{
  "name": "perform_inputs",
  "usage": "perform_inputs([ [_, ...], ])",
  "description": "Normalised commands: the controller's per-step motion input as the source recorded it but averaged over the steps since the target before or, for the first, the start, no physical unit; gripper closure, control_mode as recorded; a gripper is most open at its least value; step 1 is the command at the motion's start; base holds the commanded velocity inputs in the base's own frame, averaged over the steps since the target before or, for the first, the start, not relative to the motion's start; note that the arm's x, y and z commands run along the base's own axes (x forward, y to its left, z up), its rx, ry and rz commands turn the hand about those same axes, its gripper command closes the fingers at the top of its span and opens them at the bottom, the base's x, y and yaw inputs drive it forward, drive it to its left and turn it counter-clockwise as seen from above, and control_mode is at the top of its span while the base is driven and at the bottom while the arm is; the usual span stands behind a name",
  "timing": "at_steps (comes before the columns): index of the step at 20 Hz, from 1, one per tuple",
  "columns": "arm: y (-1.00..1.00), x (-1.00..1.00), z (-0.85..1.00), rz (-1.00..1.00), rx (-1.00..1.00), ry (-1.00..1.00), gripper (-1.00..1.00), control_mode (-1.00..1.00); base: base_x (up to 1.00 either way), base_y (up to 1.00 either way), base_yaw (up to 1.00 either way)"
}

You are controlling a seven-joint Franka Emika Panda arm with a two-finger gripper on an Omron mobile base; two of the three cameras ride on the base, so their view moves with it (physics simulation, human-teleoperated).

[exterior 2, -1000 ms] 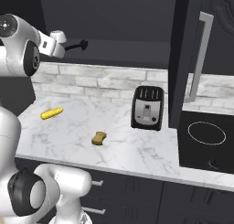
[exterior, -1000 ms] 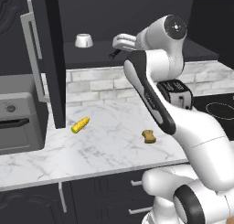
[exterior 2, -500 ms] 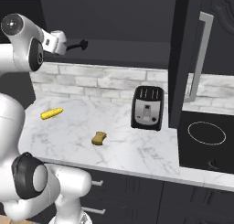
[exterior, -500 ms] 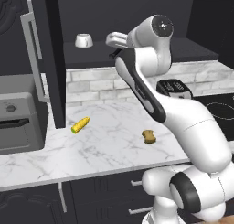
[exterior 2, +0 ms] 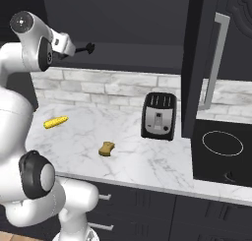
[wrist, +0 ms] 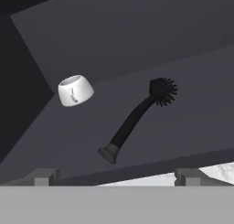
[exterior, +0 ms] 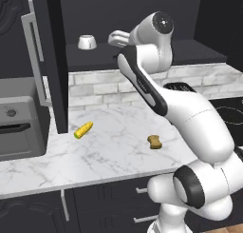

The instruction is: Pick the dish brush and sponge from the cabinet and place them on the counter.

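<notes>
The arm is reaching up into the open cabinet [exterior: 47, 61], and its gripper [wrist: 116, 178] has its two fingertips spread wide apart with nothing between them. In the hand view, the dish brush [wrist: 137, 120] lies flat on the cabinet shelf [wrist: 192, 95] just ahead of the gripper, handle end nearest the fingertips and the round bristle head pointing further in. It isn't touched. From the right base view the brush [exterior 2: 86, 49] sticks out just past the hand, near the front edge of the shelf. A little white bowl [wrist: 75, 90] sits upside down on the same shelf, off to one side of the brush and well apart from it (you can also spot it in the left base view).

The sponge [exterior: 154, 141] is down on the marble tabletop [exterior: 114, 151], towards the front edge. A corn cob [exterior: 83, 130] lies further left, by the open cabinet door. A black toaster [exterior 2: 158, 116] stands towards the back edge by the brick wall.
</notes>
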Motion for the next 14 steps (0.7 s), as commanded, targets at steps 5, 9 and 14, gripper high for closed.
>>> perform_inputs([
  [5, 0.03, 0.21, -0.1, 0.0, 0.0, 0.0, -1.0, -1.0, 0.0, 0.0, 0.0],
  [9, 0.0, 0.21, -0.07, 0.0, 0.0, 0.0, -1.0, -1.0, 0.0, 0.0, 0.0],
  [14, 0.02, 0.19, -0.05, 0.0, 0.0, 0.0, -1.0, -1.0, 0.0, 0.0, 0.0],
])
